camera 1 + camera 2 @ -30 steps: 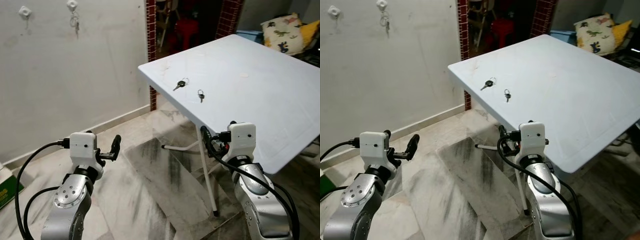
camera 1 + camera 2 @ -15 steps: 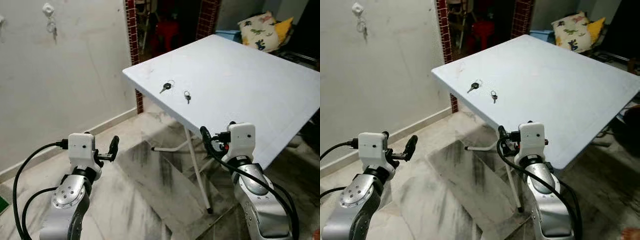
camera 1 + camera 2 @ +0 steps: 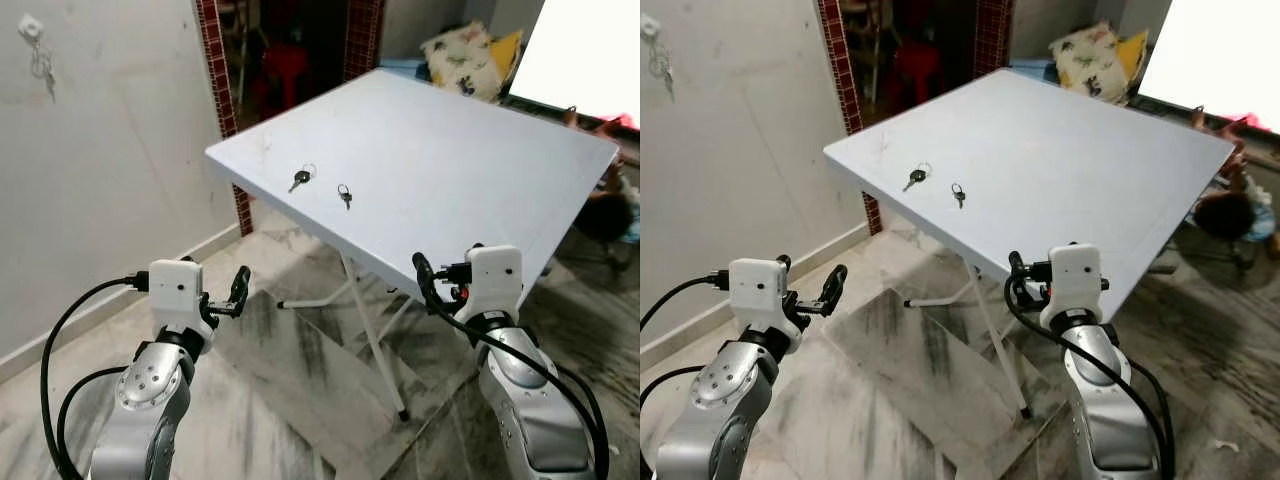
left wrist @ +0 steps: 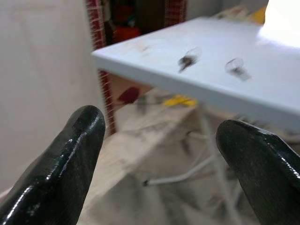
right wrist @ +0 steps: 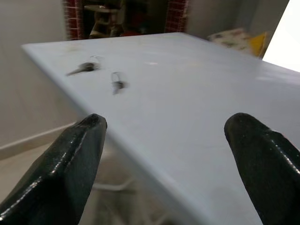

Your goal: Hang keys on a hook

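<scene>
High on the far left wall a hook already carries a key (small and hard to make out), so part of the job looks done. Nearer, the left claw hangs a little above worktop height with its fingers spread and nothing between them, short of the worktop. On the worktop, near its left corner, lie two more keys: a left key with a ring, and just to its right a second key, the two close but apart. Neither has been picked up. On the right, the right claw is level with the worktop's near edge, fingers wide apart and empty.

By my reading, the task is at an early stage for these two keys: what remains is reaching one, pinching it, carrying it left to the wall and finding a hook for its ring.
</scene>
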Tool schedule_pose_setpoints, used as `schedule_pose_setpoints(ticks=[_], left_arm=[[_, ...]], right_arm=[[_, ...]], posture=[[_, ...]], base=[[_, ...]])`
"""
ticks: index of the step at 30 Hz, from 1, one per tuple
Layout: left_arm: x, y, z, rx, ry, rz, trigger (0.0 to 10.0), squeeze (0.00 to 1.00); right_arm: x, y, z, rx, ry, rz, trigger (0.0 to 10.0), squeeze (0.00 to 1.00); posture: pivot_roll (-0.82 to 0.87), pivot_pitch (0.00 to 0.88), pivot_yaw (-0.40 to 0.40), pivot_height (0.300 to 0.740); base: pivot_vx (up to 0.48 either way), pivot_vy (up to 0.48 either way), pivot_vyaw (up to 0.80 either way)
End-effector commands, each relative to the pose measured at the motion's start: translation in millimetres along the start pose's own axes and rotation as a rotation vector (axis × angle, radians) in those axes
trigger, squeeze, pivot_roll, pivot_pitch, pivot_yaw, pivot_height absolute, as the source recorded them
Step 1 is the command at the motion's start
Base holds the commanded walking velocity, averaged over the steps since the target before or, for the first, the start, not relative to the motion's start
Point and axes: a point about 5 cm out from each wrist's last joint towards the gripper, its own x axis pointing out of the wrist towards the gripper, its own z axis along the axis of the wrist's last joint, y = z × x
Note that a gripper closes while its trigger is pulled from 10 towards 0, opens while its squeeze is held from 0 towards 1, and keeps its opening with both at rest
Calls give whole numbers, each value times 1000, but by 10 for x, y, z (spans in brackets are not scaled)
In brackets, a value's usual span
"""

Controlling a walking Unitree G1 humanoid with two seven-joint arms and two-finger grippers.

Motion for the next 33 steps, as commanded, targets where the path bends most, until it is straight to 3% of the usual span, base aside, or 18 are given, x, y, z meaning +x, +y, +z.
schedule_pose_setpoints(ticks=[1, 4, 27, 33], left_arm=[[21, -39, 53, -1, -23, -11, 10000, 0], [23, -40, 57, 6, -27, -17, 10000, 0], [16, -32, 74, -7, -39, -41, 10000, 0], [24, -29, 83, -7, -43, -47, 10000, 0]], right_arm=[[5, -74, 31, -18, -9, -19, 10000, 0], [7, -73, 30, -17, -11, -17, 10000, 0], [1, -62, 31, 23, -21, -21, 10000, 0], [1, -51, 24, 19, -20, -19, 10000, 0]], posture=[[92, 0, 42, 740], [92, 0, 41, 740], [90, 0, 46, 740], [89, 0, 47, 740]], base=[[0, 0, -800], [0, 0, -800], [0, 0, 0], [277, 126, 0]])
